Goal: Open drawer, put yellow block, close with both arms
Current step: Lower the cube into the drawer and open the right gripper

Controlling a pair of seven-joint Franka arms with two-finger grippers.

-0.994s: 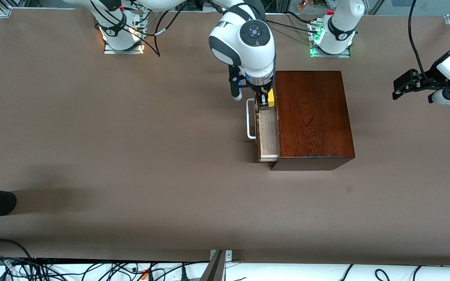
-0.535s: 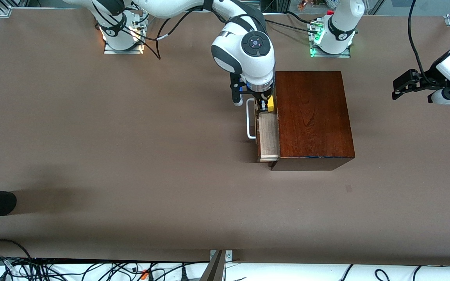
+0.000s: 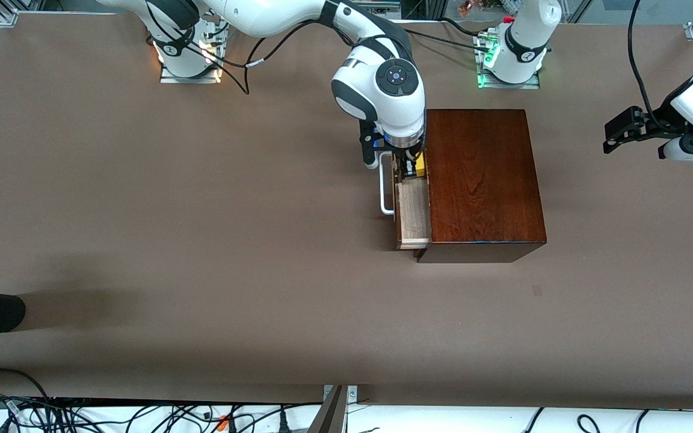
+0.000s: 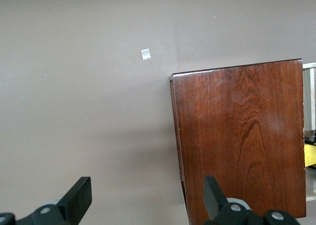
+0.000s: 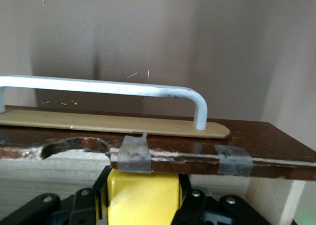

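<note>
The yellow block (image 3: 419, 165) is held clamped in the right hand (image 3: 410, 166) directly above the open drawer (image 3: 413, 211) tray's end nearest the desk's robot-base edge, while the left hand (image 3: 620, 129), fingers apart, waits at the left arm's desk edge.

The box (image 3: 482, 180) is a glossy mahogany red-brown with darker wood grain arching along its top. The drawer (image 3: 414, 213) is pale, unfinished wood inside, its front dark reddish-brown with a white bar handle (image 3: 385, 192) on a tan backing strip. The yellow block (image 5: 143, 198) is plain bright yellow. Both arms are glossy white with black joint caps; the right gripper (image 3: 409, 167) and left gripper (image 3: 623, 129) are black. The table (image 3: 202, 240) is matte grey-brown, with what seems a small pale speck (image 4: 145, 54).
</note>
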